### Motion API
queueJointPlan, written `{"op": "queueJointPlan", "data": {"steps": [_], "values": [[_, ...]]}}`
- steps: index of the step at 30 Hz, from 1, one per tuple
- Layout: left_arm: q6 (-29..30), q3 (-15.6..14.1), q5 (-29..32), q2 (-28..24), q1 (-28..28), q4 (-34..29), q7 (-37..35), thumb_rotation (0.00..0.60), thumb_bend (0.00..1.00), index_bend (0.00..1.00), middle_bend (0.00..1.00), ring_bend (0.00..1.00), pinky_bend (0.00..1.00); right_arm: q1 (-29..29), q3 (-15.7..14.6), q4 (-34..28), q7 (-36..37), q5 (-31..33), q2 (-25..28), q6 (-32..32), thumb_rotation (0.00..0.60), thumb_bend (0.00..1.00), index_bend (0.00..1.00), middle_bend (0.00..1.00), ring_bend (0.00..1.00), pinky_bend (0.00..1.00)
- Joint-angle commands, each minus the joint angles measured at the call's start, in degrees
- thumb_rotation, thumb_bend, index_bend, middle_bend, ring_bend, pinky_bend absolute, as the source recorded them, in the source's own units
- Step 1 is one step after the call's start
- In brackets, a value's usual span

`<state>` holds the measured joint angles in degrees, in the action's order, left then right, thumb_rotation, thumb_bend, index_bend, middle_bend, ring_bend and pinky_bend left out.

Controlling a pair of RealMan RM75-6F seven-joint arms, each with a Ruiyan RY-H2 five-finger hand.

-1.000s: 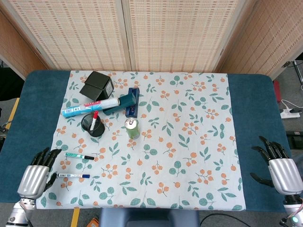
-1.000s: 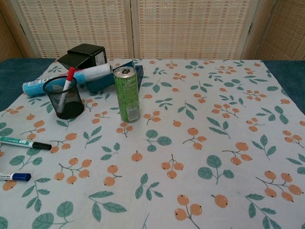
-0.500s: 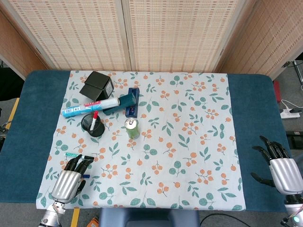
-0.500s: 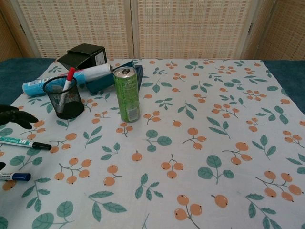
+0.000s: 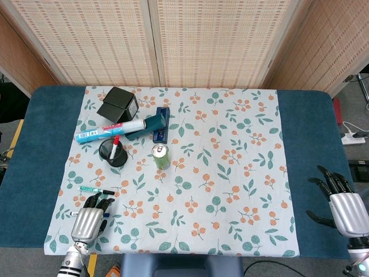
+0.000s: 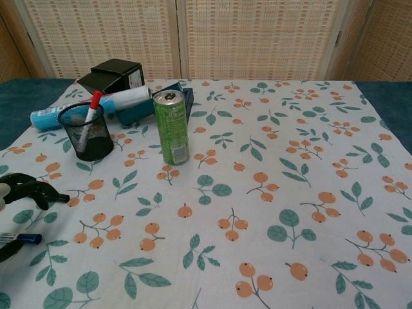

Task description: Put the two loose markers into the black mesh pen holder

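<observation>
green can [image 5: 161, 156] just beside pen holder [image 5: 112, 153], roll [image 5: 109, 131], black box [image 5: 117, 104] behind

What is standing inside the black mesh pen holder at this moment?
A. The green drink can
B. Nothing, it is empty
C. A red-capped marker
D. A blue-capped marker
C: a red-capped marker leans inside the black mesh pen holder. The green can stands apart on the cloth, and the blue-capped marker lies by the left robot hand.
</observation>
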<state>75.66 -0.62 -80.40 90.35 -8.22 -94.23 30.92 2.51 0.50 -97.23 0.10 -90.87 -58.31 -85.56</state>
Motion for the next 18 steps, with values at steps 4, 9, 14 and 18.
{"op": "queueJointPlan", "data": {"steps": [4,9,14,18], "values": [[0.7,0.1,0.6,1.7,0.1,2.8,0.4,0.600,0.35,0.27,0.32,0.09,0.15,0.0,0.0,0.0,0.0,0.0,0.0,0.0,0.600,0.06,0.26,0.04,0.14,0.12],[1.2,-0.2,1.1,2.7,0.5,4.7,0.5,0.600,0.35,0.29,0.34,0.10,0.15,0.0,0.0,0.0,-0.1,0.1,0.0,0.1,0.600,0.06,0.26,0.04,0.14,0.12],[2.6,-0.1,1.2,4.1,0.9,7.1,2.2,0.600,0.35,0.30,0.34,0.10,0.15,0.0,-0.1,-0.1,-0.1,-0.1,0.1,-0.1,0.600,0.06,0.26,0.04,0.14,0.12],[3.3,0.1,1.8,5.2,1.2,9.1,3.3,0.600,0.35,0.30,0.34,0.10,0.15,-0.2,-0.1,-0.1,0.0,-0.2,0.1,-0.4,0.600,0.06,0.26,0.04,0.14,0.12]]}}
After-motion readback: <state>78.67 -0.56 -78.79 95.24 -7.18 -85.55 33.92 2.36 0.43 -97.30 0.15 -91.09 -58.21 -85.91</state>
